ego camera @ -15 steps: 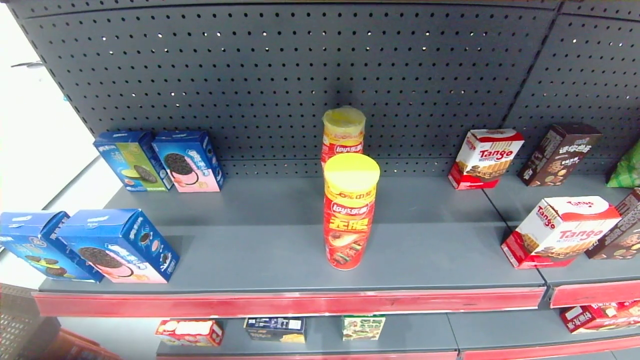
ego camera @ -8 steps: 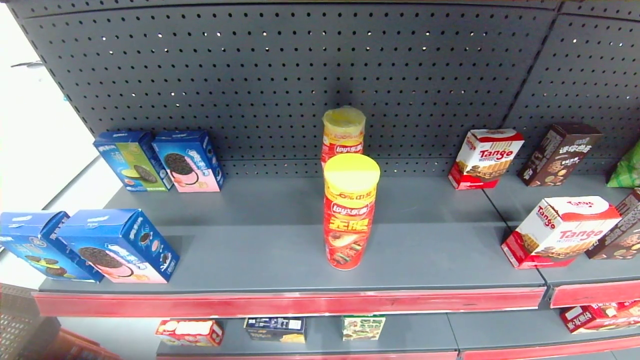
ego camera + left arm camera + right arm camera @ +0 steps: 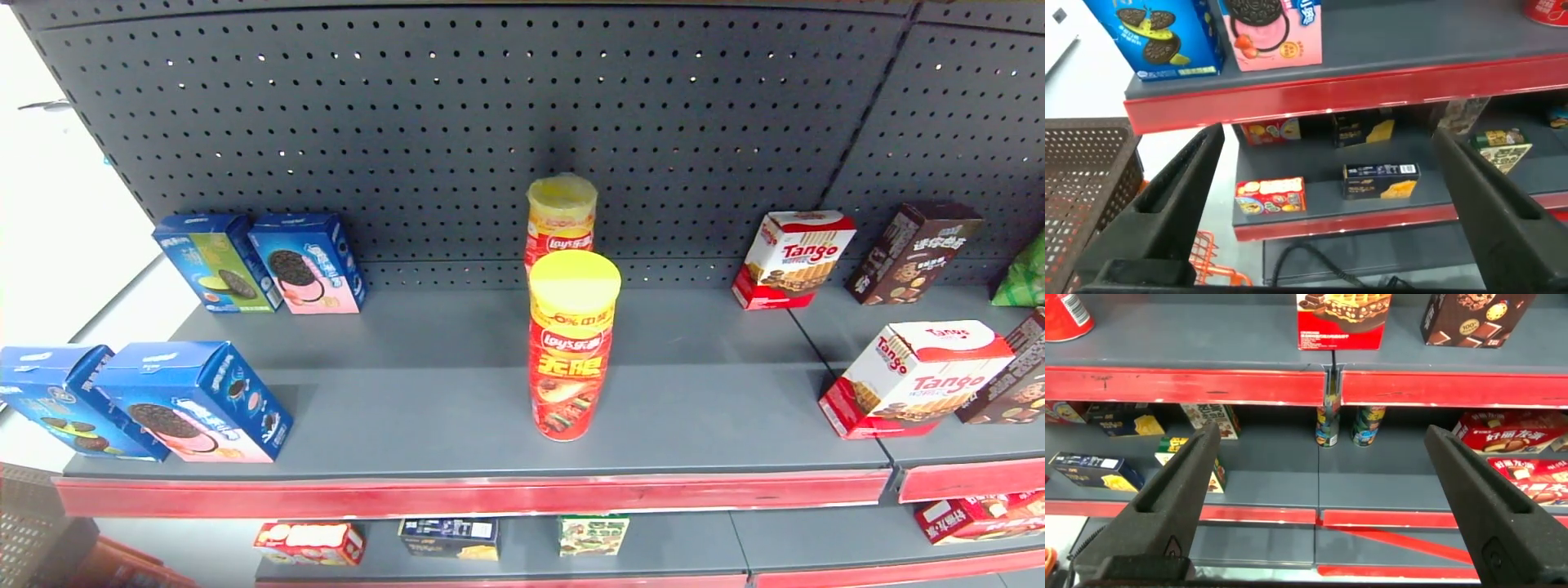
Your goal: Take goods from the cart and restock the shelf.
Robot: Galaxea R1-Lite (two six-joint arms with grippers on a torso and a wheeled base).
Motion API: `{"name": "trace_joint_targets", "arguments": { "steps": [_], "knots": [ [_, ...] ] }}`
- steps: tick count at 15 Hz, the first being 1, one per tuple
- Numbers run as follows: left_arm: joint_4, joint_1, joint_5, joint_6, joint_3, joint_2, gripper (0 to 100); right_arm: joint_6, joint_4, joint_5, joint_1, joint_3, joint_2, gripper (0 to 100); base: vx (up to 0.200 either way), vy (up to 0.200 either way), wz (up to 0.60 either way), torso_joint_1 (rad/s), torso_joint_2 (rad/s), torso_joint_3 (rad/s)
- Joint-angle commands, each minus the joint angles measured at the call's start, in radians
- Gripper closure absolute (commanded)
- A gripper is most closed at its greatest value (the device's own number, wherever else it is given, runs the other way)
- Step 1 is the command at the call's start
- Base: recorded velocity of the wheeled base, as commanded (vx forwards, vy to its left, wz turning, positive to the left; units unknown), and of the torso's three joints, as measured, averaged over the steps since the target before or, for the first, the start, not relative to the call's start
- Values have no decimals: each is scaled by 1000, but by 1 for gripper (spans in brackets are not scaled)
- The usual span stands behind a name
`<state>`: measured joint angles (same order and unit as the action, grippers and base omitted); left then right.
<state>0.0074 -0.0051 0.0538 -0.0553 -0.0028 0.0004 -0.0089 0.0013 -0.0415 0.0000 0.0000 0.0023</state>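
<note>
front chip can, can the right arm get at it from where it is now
Probably yes. The front chip can stands upright near the front edge of the shelf, with bare space on either side; the right gripper is open, lower down, and would have to rise.

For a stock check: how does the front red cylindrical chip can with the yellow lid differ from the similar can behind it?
The front red cylindrical chip can stands midway on the grey shelf; the rear chip can stands near the dark pegboard wall, its lower part hidden by the front one. The front lid looks smooth and flat; the rear top looks crinkled. Both are upright, red and yellow.
</note>
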Motion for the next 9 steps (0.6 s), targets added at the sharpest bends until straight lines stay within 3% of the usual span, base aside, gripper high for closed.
{"name": "trace_joint_targets", "arguments": {
  "steps": [1,6,8,9],
  "knots": [
    [0,1,-3,3,1,0,0,0,0,0,0,0,2,0,0,0,0,0,0,0],
    [-1,1,-9,3,1,0,0,0,0,0,0,0,2,0,0,0,0,0,0,0],
    [-3,1,-45,5,1,0,0,0,0,0,0,0,2,0,0,-200,0,2,-2,2],
    [-3,1,-46,17,1,0,0,0,0,0,0,0,2,0,0,0,0,0,0,0]
  ]
}}
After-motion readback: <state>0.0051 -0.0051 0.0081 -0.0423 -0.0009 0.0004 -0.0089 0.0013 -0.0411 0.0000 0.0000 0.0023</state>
